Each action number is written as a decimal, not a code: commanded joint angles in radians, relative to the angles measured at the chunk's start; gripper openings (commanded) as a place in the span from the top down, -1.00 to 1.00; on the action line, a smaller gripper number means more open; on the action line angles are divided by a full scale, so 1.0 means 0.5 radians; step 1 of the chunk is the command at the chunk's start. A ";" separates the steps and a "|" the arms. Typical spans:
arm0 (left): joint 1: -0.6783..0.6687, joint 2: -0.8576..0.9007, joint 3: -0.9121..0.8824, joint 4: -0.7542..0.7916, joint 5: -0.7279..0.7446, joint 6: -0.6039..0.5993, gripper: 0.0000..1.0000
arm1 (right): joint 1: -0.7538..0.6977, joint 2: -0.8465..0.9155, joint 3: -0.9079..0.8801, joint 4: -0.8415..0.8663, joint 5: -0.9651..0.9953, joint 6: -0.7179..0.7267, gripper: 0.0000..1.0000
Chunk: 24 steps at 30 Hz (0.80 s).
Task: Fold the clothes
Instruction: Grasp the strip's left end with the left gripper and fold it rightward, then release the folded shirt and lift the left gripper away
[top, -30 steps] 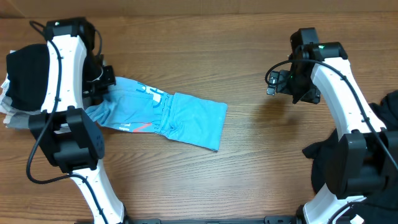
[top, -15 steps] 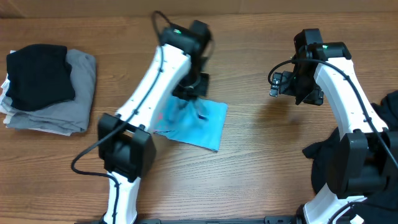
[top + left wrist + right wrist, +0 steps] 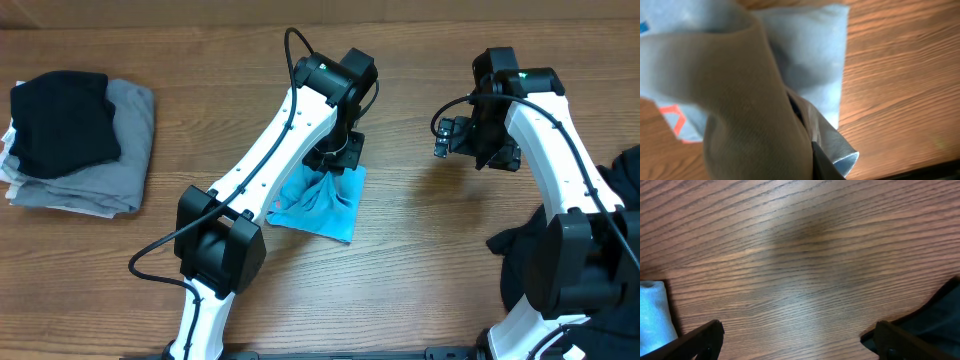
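The sky-blue T-shirt (image 3: pixel 325 207) lies partly folded at the table's middle. My left gripper (image 3: pixel 338 162) is shut on a bunched fold of it and holds that fold up over the shirt's right end. In the left wrist view the blue cloth (image 3: pixel 805 60) fills the left and middle of the frame, with a pink-red letter (image 3: pixel 676 120) at the left. My right gripper (image 3: pixel 478 148) hangs open and empty over bare wood, to the right of the shirt. In the right wrist view its fingers (image 3: pixel 797 342) are wide apart and a corner of the shirt (image 3: pixel 655 310) shows at the left.
A stack of folded clothes, black (image 3: pixel 60 120) on grey (image 3: pixel 130 140), sits at the far left. A pile of black garments (image 3: pixel 610 230) lies at the right edge, also seen in the right wrist view (image 3: pixel 935 315).
My left gripper has carried the shirt's left end from the far left across to the right, over the shirt's other end. The folded stack is now uncovered. The right arm has barely moved.
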 commanded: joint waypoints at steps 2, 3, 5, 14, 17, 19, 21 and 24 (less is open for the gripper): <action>-0.002 0.024 0.014 -0.095 -0.141 0.074 0.68 | -0.008 -0.014 0.025 0.002 0.011 -0.013 -1.00; -0.002 0.024 0.014 -0.116 -0.146 0.101 0.68 | -0.008 -0.014 0.025 0.002 0.011 -0.013 -1.00; -0.002 0.024 0.014 -0.151 -0.150 0.169 0.68 | -0.008 -0.014 0.025 0.000 0.011 -0.012 -1.00; 0.009 0.024 0.014 -0.173 -0.341 0.341 0.67 | -0.008 -0.014 0.025 -0.009 0.011 -0.011 -1.00; -0.003 0.024 0.014 -0.111 -0.194 0.340 0.67 | -0.008 -0.014 0.025 -0.014 0.011 -0.011 -1.00; -0.016 0.024 0.014 -0.092 -0.182 0.340 0.67 | -0.008 -0.014 0.025 -0.021 0.011 -0.011 -1.00; -0.020 0.024 0.014 -0.090 -0.182 0.340 0.67 | -0.008 -0.014 0.025 -0.025 0.011 -0.012 -1.00; -0.025 0.024 0.016 -0.110 -0.064 0.343 -0.19 | -0.008 -0.014 0.025 -0.029 0.012 -0.012 -1.00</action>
